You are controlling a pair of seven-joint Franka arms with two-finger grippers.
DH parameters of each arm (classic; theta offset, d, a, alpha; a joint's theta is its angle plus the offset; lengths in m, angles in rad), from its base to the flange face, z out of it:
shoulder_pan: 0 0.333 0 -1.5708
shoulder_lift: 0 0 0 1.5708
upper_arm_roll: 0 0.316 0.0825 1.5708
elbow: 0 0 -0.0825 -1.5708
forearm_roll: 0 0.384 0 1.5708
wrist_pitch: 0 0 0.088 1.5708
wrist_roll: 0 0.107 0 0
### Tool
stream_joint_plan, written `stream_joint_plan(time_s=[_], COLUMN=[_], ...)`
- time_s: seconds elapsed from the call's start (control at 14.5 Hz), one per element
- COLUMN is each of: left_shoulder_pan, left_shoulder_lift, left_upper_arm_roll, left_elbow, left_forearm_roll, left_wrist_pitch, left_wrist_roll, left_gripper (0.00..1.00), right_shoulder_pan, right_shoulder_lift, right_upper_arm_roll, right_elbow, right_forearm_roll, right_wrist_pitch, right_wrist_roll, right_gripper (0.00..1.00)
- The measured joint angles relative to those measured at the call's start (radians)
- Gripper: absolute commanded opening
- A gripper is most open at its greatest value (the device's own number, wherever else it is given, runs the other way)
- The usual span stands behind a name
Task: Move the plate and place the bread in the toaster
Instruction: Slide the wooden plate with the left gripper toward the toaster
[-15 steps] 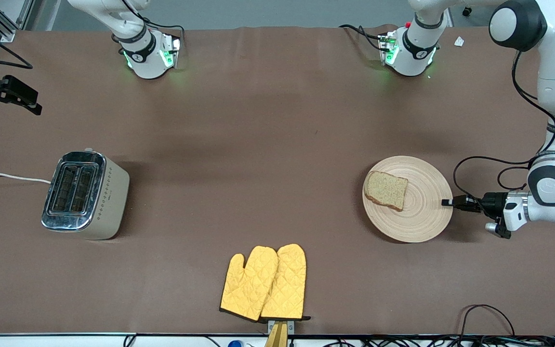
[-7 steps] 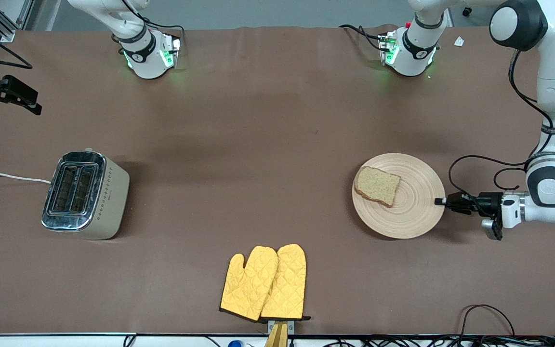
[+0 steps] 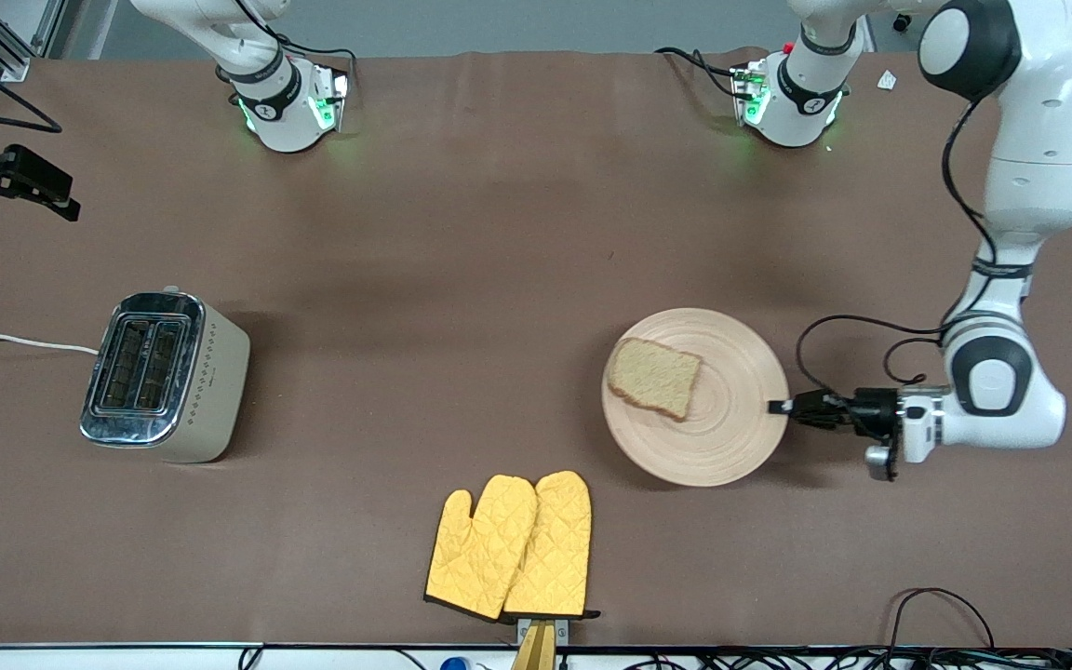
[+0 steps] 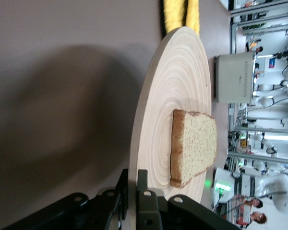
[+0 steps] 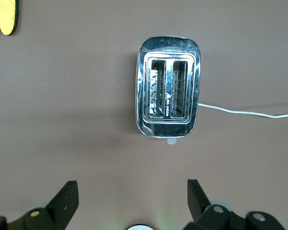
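The left tool (image 3: pixel 781 407) is seen clamped tight on the rim of the plate (image 3: pixel 731 437), at the edge turned toward the left arm's end of the tabletop (image 3: pixel 499 233); in the left wrist view its two black fingers (image 4: pixel 144 201) are pressed on either face of the thin wooden edge. The right tool (image 5: pixel 129 201) is held wide open and empty over the tabletop near the toaster (image 3: pixel 164 377), which is seen from above in the right wrist view; that arm is waiting.

The plate is round, flat and light tan, cut with concentric ring grooves. On it, toward the edge nearest the toaster, a squarish slice of brown grainy bread (image 3: pixel 655 377) with a darker crust is laid flat. The toaster is marked by a shiny chrome top with two slots, cream sides with a small dotted pattern, and a white cord (image 3: pixel 15 342) trailing off toward the right arm's end. A pair of quilted yellow oven mitts (image 3: pixel 513 547) is laid nearer the front camera, between plate and toaster.

A broad stretch of plain brown tabletop lies between plate and toaster. The plate's rim is near the mitts but apart from them.
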Motion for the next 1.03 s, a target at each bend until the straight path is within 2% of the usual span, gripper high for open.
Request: stream_joint_plan(time_s=[0.41, 0.62, 0.83, 1.03], left_shoulder_pan=[-0.326, -0.482, -0.610, -0.685], left_shoulder_lift=[0.005, 0.037, 0.066, 0.080], left_upper_arm_roll=[-0.004, -0.004, -0.003, -0.003], left_elbow=[-0.001, -0.001, 0.005, 0.017], left_forearm_roll=[-0.273, -0.460, -0.590, -0.616], left_wrist_pitch=[0.350, 0.509, 0.584, 0.613], left_wrist_roll=[-0.163, -0.187, -0.187, -0.187], left_gripper=[0.00, 0.00, 0.00, 0.00], right_shoulder_pan=[-0.016, -0.026, -0.031, -0.032], right_shoulder_lift=[0.001, 0.011, 0.019, 0.019], right_upper_arm_roll=[-0.011, -0.013, -0.014, -0.012], right_elbow=[-0.009, -0.046, -0.076, -0.098], right_forearm_roll=[0.000, 0.006, 0.016, 0.021], right_wrist_pitch=[-0.063, -0.060, -0.039, -0.017], right_wrist_roll=[-0.001, -0.011, -0.012, -0.016], right_gripper=[1.00, 1.00, 1.00, 1.00])
